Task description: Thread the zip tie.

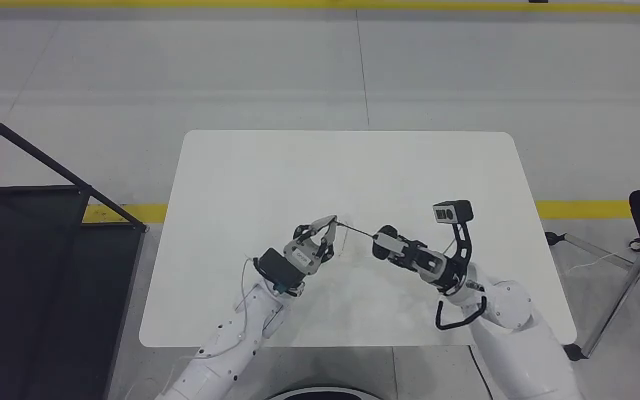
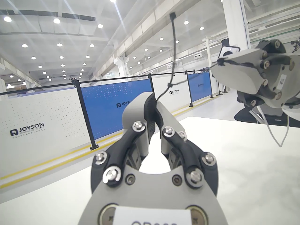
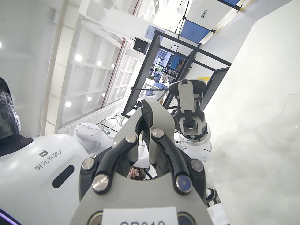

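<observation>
Zip tie [image 1: 355,229] stretches between my grippers above the table [image 1: 300,170]: left gripper [image 1: 328,224] clenched on it at left, right gripper [image 1: 381,239] clenched on it at right.

A thin black zip tie [image 2: 175,47] spans two pairs of pale grey jaws, each lined with black ridged pads [image 2: 150,108] and carried on black links [image 2: 119,146]. Beneath the jaws, the bench [image 1: 300,180] is plain white.

Downward overhead; close behind left hand [image 2: 152,103], right hand [image 3: 150,108]
</observation>
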